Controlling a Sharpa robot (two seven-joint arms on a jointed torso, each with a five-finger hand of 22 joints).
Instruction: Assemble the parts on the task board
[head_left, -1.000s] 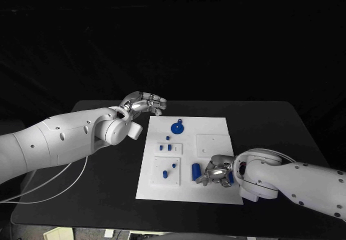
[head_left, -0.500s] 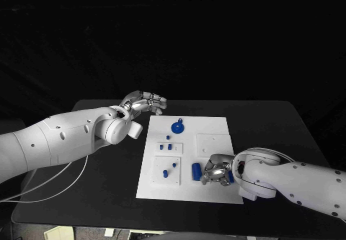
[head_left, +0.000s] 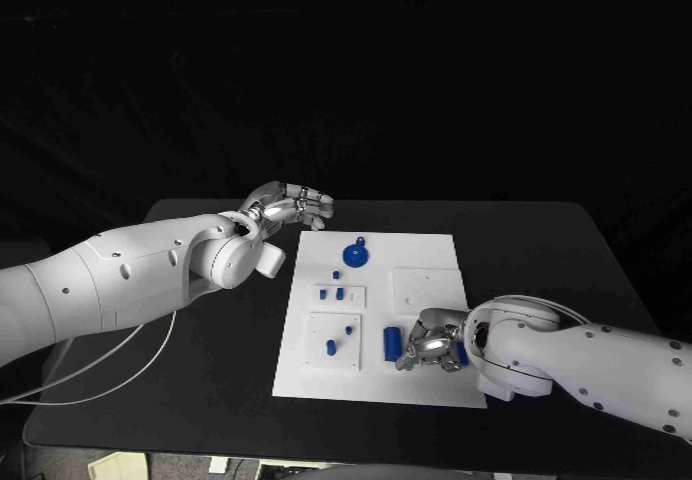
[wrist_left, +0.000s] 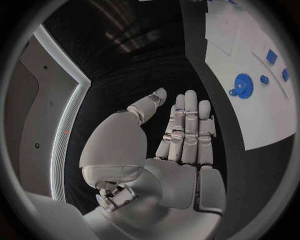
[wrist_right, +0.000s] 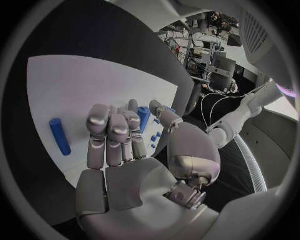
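from the head camera i am seeing the white rectangular task board (head_left: 433, 250) lying in the middle of the black table (head_left: 562, 250). my left hand (head_left: 289, 207) is hovering just off the board's far left corner, fingers curled loosely and holding nothing. a blue round disc part with a small tab (head_left: 355, 255) is sitting near the board's far end, small blue parts (head_left: 333, 294) are lying below it, and a blue cylinder (head_left: 392, 342) is lying near the front. my right hand (head_left: 431, 346) is sitting low over the board just beside that cylinder, fingers bent and empty, another blue cylindrical part (head_left: 460, 349) lying under the wrist.

the left wrist camera is showing the left hand (wrist_left: 181, 135) flat, fingers straight and side by side, empty, with the board (wrist_left: 262, 100) and disc (wrist_left: 242, 83) beyond it.

the right wrist camera is showing the right hand (wrist_right: 122, 140) empty over the board (wrist_right: 81, 85), one blue cylinder lying beyond its fingers, the other lying apart. i am reading no writing anywhere.
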